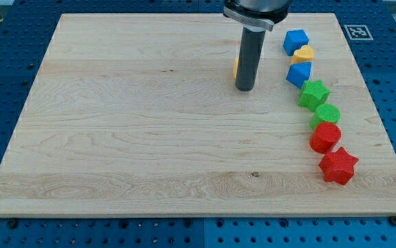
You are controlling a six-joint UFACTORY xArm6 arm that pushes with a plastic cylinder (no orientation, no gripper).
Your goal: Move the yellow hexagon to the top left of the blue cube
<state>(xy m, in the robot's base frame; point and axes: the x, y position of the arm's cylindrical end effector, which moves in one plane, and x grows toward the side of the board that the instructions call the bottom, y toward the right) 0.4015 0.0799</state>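
My tip [245, 89] rests on the wooden board [136, 138], in its upper middle. A sliver of a yellow block [235, 69] shows at the rod's left edge; the rod hides most of it, so I cannot tell its shape or whether they touch. At the view's upper right a blue cube [295, 41] heads a curved line of blocks. A second yellow block [304, 54] sits just below it, touching it, its shape unclear. A second blue block [299, 73] follows. My tip is well to the left of this line.
The line continues downward with a green star [315, 94], a green rounded block [326, 114], a red rounded block [325, 136] and a red star [338, 166]. A marker tag [358, 32] lies off the board's top right corner.
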